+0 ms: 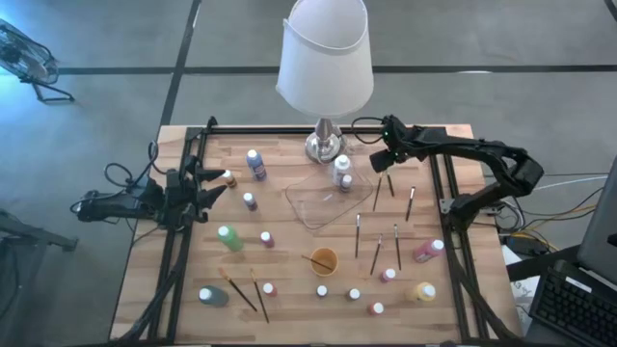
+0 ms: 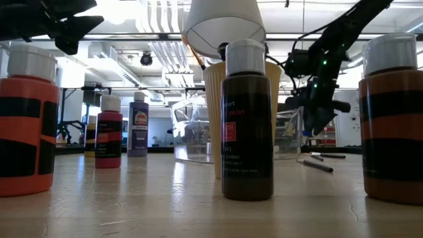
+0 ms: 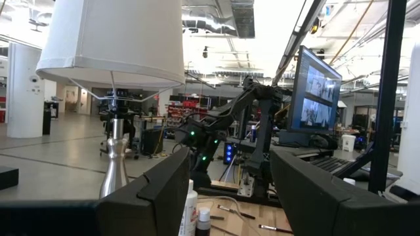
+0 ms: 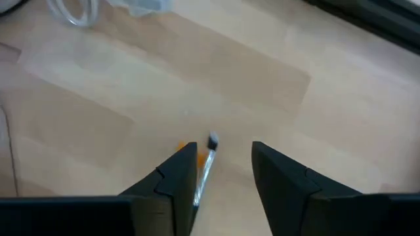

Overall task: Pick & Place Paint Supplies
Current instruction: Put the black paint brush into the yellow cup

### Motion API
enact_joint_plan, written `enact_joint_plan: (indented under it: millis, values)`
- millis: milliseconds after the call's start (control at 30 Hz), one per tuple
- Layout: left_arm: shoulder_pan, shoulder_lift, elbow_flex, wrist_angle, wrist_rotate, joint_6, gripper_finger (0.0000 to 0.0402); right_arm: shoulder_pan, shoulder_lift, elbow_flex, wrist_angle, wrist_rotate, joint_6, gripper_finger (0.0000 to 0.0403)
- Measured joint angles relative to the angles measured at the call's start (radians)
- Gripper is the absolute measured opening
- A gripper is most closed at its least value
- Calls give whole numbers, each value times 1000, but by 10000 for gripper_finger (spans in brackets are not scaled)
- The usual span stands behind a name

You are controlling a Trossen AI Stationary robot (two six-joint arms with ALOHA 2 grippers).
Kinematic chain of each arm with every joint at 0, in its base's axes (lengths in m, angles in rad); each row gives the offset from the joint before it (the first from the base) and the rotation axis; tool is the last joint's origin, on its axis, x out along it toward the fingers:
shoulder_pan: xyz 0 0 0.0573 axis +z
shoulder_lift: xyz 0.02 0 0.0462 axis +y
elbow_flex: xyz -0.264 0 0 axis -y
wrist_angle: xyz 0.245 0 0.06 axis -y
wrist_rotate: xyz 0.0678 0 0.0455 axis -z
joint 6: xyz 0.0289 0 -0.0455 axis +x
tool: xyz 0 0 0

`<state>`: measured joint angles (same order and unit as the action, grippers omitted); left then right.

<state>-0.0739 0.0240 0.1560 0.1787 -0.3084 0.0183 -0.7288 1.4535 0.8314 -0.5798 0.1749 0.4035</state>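
Pale wood-plank table (image 1: 289, 289), clear glossy plastic tray (image 1: 323, 204), polished metal lamp base (image 1: 325, 145)

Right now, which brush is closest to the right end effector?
The brush lying just right of the clear tray, directly under the right end effector; most other brushes lie farther toward the table's front.

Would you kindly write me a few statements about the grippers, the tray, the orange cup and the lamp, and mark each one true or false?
1. The left gripper is open and holds nothing. True.
2. The right gripper hovers over the orange cup. False: it is near the table's far edge, above a brush; the cup stands well toward the near side.
3. The clear tray holds two bottles. True.
4. The lamp lies on its side. False: it stands upright at the far edge.
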Motion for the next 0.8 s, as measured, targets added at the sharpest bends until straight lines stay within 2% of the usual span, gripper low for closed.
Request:
enact_joint_plan:
  millis: [167, 333, 600, 800]
  values:
    - [0, 0, 0, 0, 0, 0, 218, -3, 70, 0, 58, -4, -12, 165]
    - [0, 0, 0, 0, 0, 0, 218, -20, 146, 3, 65, -22, -22, 165]
    - [0, 0, 0, 0, 0, 0, 218, -48, 223, 9, 76, -27, -23, 131]
    - [0, 0, 0, 0, 0, 0, 218, -48, 209, 7, 83, -37, -21, 92]
